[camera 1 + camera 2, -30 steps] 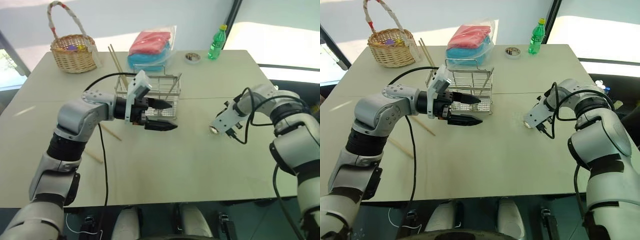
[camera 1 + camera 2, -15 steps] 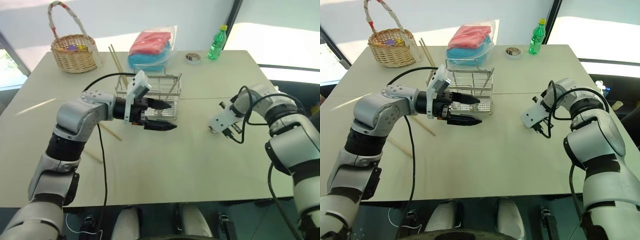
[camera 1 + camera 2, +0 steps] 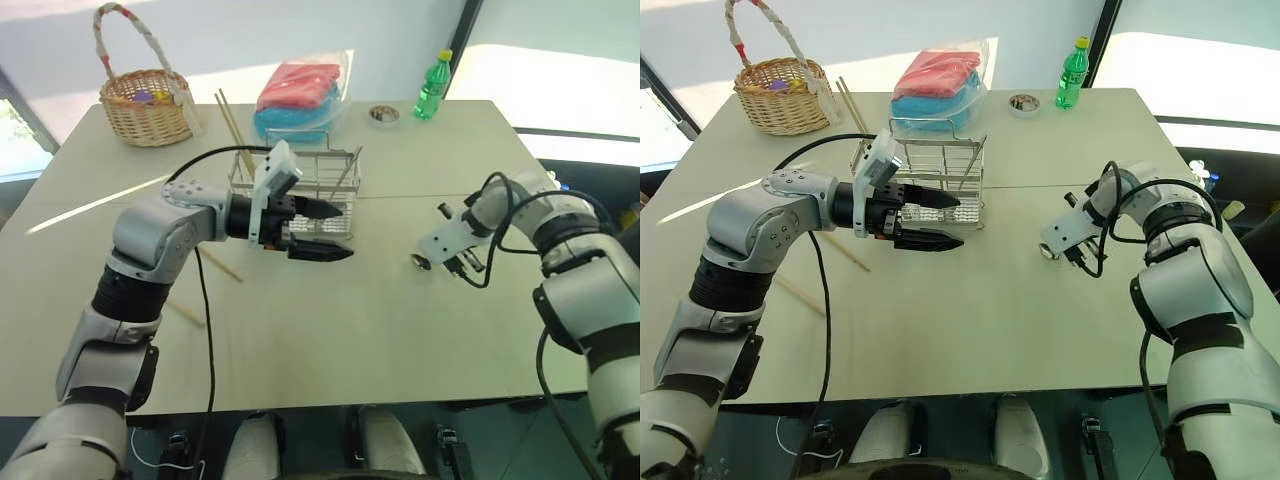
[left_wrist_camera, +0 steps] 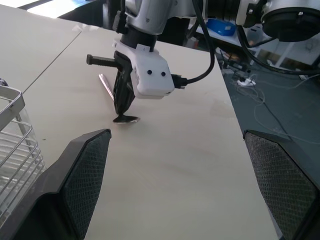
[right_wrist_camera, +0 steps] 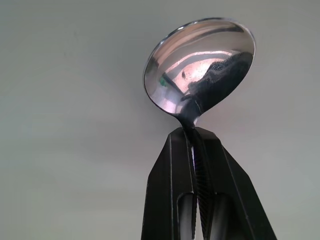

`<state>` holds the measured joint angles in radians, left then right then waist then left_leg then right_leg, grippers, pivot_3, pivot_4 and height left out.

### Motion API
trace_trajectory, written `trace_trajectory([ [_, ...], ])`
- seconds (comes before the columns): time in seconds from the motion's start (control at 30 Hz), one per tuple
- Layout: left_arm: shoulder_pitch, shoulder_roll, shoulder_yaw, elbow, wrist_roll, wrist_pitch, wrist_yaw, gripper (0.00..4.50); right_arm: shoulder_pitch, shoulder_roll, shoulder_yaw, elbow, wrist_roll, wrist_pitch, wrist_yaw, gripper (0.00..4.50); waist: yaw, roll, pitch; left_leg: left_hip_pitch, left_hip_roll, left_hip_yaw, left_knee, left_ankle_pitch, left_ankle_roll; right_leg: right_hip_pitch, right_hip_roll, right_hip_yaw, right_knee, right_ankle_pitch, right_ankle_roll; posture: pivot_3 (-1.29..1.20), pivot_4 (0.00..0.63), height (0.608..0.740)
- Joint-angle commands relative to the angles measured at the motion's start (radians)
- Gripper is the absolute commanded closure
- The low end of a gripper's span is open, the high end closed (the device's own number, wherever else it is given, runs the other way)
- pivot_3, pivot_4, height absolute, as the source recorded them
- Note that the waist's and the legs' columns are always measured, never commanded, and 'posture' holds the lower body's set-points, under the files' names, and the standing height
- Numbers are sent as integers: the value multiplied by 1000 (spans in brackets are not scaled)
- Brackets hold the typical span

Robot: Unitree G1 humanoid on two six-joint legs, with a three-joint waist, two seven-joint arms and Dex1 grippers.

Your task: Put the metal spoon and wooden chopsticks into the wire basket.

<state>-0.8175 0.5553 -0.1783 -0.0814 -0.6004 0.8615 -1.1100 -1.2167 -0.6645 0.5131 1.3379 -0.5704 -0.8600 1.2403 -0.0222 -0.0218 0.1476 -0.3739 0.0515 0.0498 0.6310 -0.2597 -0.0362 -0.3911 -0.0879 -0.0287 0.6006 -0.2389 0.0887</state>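
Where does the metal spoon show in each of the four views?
Left eye: metal spoon right of centre, at the right gripper.
Right eye: spoon right of centre.
Left wrist: its bowl on the table under the gripper.
Right wrist: bowl above the shut fingers.
Shared landmark: the right gripper.

Bright daylight floods in from behind; a sun streak crosses the worktop (image 3: pixel 330 330) at left. The spoon (image 5: pixel 200 67) bowl shows sharp reflections.
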Motion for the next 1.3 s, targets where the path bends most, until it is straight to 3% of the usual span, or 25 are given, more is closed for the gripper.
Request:
trace_trajectory([
  [0.03, -4, 19, 55, -11, -10, -21, 0, 0, -10, 8, -137, -60, 196, 12, 157, 4475, -1, 0, 0, 0, 0, 0, 0, 0, 0, 0, 0, 0, 0, 0, 0, 0, 150, 723],
  [0.2, -4, 59, 102, -18, -21, -25, -10, 0, 36, 34, -295, -238, 449, 194, 323, 4475, 0, 0, 0, 0, 0, 0, 0, 0, 0, 0, 0, 0, 1, 0, 0, 0, 150, 723],
  [0.37, -4, 106, 143, -23, -30, -30, -20, 0, 163, 15, -382, -614, 636, 569, 358, 4475, 12, 0, 0, -1, 0, -1, 0, 0, 0, 0, 0, -1, 1, 0, 0, 0, 150, 723],
  [0.53, 3, 154, 180, -35, -37, -43, -25, 0, 262, -17, -456, -949, 769, 952, 275, 4475, 11, 0, 0, -1, 0, -1, 1, 0, 0, 0, 0, -1, 0, 0, 0, 0, 150, 723],
  [0.63, 27, 185, 224, -72, -50, -38, -11, 0, 216, 19, -551, -1085, 892, 1245, 106, 4475, 7, 0, 0, -2, 0, -1, 0, 0, 0, -1, 0, 0, 1, 0, 0, 0, 150, 723],
  [0.8, 55, 211, 260, -91, -54, -38, 13, 0, 140, 63, -616, -1149, 986, 1448, -61, 4475, 7, 0, 0, -1, 1, -1, -1, 0, 0, -2, 0, -1, 2, 0, 0, 0, 150, 723],
  [1.0, 60, 243, 292, -74, -51, -50, 30, 0, 27, 123, -664, -1102, 1070, 1554, -180, 4475, 11, 0, 0, -3, 1, -1, -1, 0, 0, -3, 0, -1, 1, 0, -1, 0, 150, 723],
  [1.3, 50, 255, 312, -62, -53, -61, 52, 0, 84, 201, -560, -996, 969, 1344, -201, 4475, 8, -1, 0, -4, 0, -1, -1, 0, 0, -3, 0, -1, -1, 0, 0, 0, 150, 723],
])
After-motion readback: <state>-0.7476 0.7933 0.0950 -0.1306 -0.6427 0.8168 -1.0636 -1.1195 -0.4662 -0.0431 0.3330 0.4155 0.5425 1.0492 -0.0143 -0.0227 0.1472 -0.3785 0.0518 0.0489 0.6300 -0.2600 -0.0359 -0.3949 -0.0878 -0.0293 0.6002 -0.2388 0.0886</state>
